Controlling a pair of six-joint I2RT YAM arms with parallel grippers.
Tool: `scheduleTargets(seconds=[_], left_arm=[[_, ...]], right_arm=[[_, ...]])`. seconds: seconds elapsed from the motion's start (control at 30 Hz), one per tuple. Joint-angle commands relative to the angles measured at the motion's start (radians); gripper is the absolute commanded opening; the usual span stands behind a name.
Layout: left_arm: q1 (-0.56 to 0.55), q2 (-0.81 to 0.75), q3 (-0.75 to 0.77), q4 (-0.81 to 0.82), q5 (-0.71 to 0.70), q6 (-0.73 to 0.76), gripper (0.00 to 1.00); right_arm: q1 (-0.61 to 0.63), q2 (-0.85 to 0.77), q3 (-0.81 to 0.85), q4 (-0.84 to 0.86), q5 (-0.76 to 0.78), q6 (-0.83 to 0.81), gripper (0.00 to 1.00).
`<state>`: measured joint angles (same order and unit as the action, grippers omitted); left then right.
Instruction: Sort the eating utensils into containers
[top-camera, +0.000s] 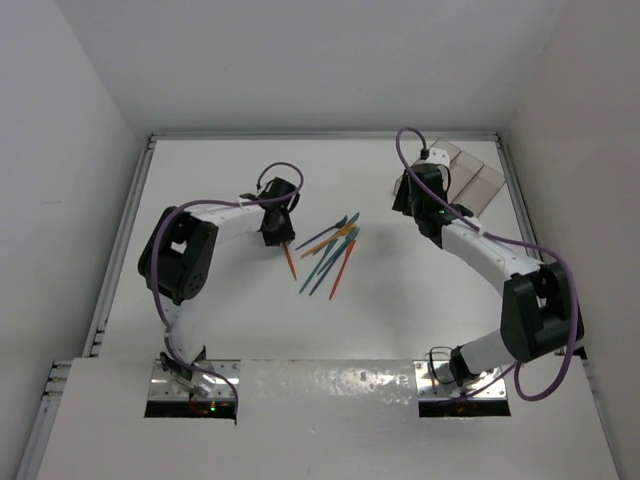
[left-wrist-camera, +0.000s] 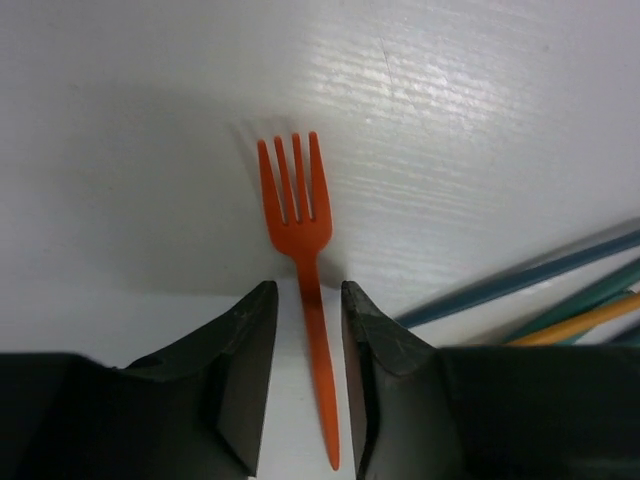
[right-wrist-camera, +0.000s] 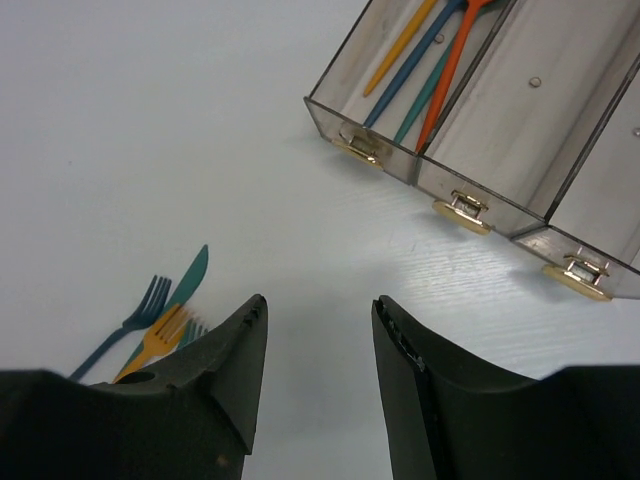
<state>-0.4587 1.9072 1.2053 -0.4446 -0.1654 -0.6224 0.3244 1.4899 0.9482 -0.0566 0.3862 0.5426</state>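
Observation:
An orange fork (left-wrist-camera: 297, 205) lies flat on the white table, tines away from me; it also shows in the top view (top-camera: 289, 261). My left gripper (left-wrist-camera: 307, 290) (top-camera: 275, 238) is low over it, open, with a jaw on each side of the handle and a small gap on both sides. A pile of teal, blue, yellow and orange utensils (top-camera: 335, 255) lies just to its right. My right gripper (right-wrist-camera: 321, 302) (top-camera: 425, 215) is open and empty above bare table, near the clear containers (right-wrist-camera: 480, 185) (top-camera: 475, 180). The leftmost bin holds several utensils (right-wrist-camera: 452, 60).
The other two bins (right-wrist-camera: 560, 90) show nothing inside. Ends of the pile show in the right wrist view (right-wrist-camera: 160, 320) and in the left wrist view (left-wrist-camera: 545, 270). White walls surround the table, with a raised rim (top-camera: 130, 220) on the left.

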Motion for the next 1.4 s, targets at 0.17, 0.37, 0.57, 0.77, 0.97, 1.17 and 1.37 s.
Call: scheduleTargets(seconds=[0.17,0.37,0.57,0.77,0.97,1.17,1.37], left_arm=[[-0.008,0.118,0.048,-0.042,-0.101,-0.002,0.03],[-0.003,0.076,0.082,-0.046,-0.126,0.018,0.0],[0.002,-0.105,0.131,0.003,-0.042,0.038,0.0],[0.002,-0.204,0.146,0.089,0.151,-0.016,0.0],[0.002,-0.267,0.114,0.175,0.256,-0.057,0.0],[-0.001,-0.281,0.094,0.216,0.302,-0.077,0.0],[-0.012,-0.293,0.057,0.27,0.325,-0.091,0.0]], right_arm=[[0.06,-0.065,-0.029,0.014,-0.052,-0.006,0.47],[0.126,-0.069,-0.025,0.03,-0.196,-0.056,0.53],[0.174,-0.059,-0.031,0.144,-0.475,-0.01,0.61],[0.214,0.003,0.007,0.208,-0.612,0.029,0.62],[0.246,0.072,0.061,0.239,-0.656,0.057,0.59],[0.26,0.119,0.096,0.265,-0.668,0.077,0.54],[0.265,0.161,0.123,0.282,-0.679,0.099,0.46]])
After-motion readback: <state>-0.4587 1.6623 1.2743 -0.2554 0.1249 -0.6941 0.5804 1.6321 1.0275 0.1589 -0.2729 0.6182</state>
